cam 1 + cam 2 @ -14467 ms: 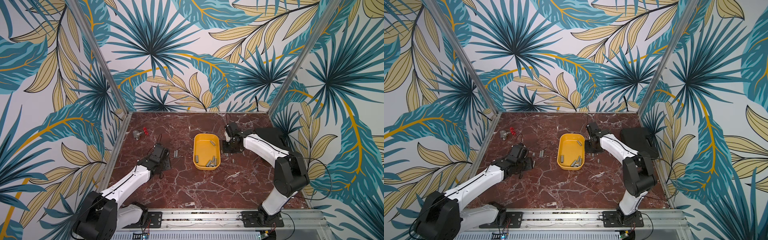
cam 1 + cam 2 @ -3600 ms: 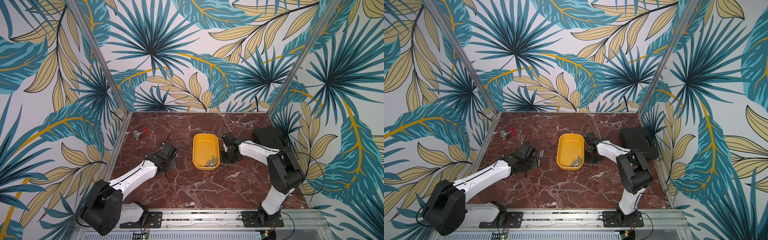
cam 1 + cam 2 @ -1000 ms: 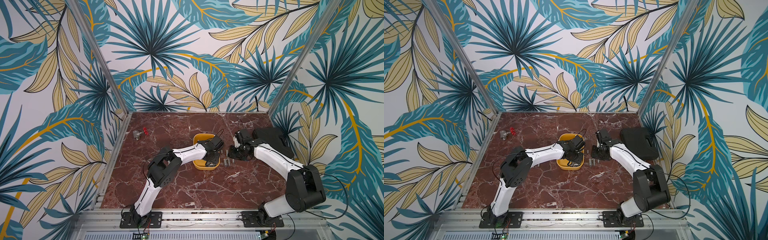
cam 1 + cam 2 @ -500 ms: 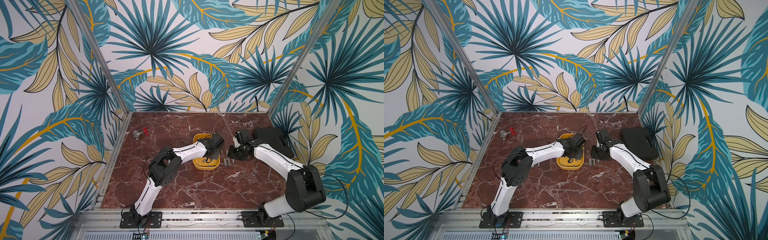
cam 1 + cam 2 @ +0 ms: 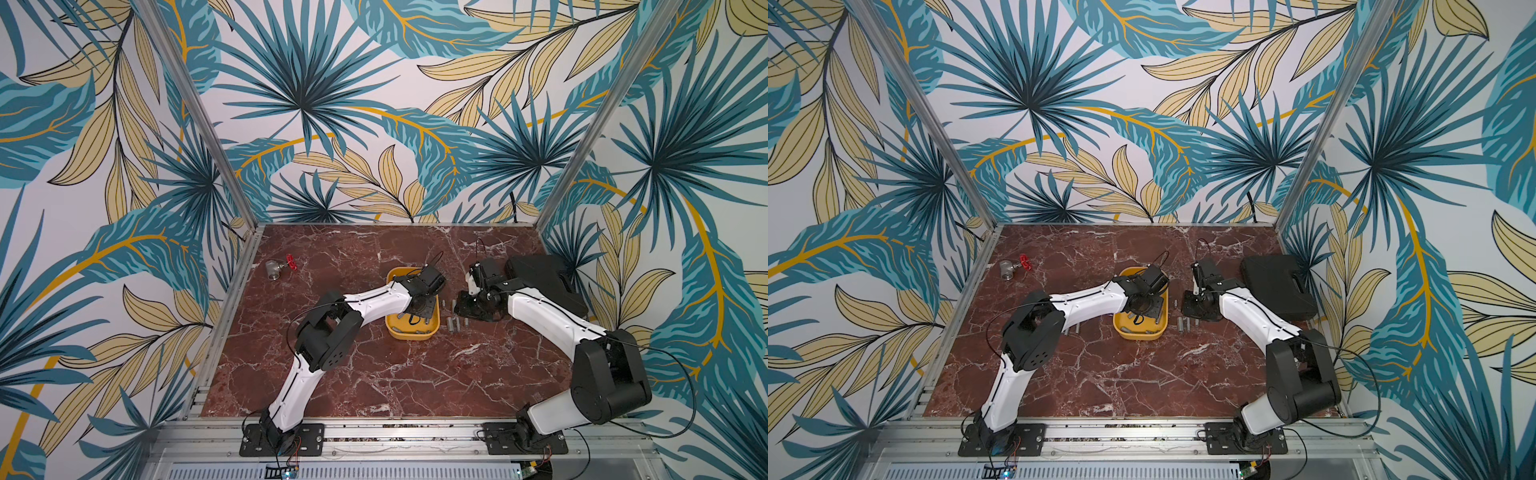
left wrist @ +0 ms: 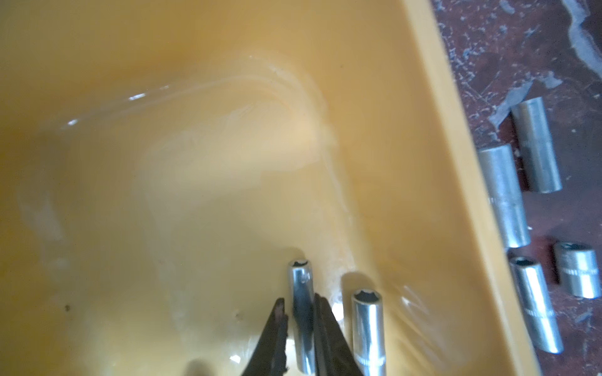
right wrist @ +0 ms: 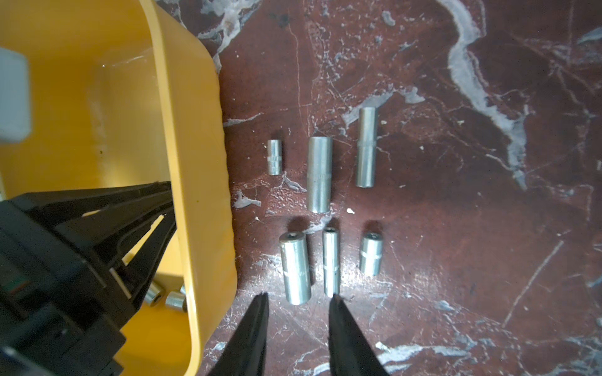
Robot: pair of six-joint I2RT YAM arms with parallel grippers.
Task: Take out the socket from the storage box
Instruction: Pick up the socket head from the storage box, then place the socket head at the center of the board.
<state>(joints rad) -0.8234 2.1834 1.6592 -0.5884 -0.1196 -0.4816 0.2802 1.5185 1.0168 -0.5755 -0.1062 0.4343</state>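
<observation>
Top views – shallow yellow plastic storage box [image 5: 412, 335] mid-table on red-brown marble tabletop [image 5: 374, 374], left gripper [image 5: 415, 316] dipped inside it, right gripper [image 5: 462, 309] low just beside its outer wall. Left wrist – black fingers [image 6: 325, 332] still part open around slim silver steel socket [image 6: 301, 289] inside the box, second silver socket [image 6: 368, 325] close alongside. Right wrist – jaws apart with nothing between them, six loose silver sockets [image 7: 320, 175] in two rows on the marble outside the yellow wall.
</observation>
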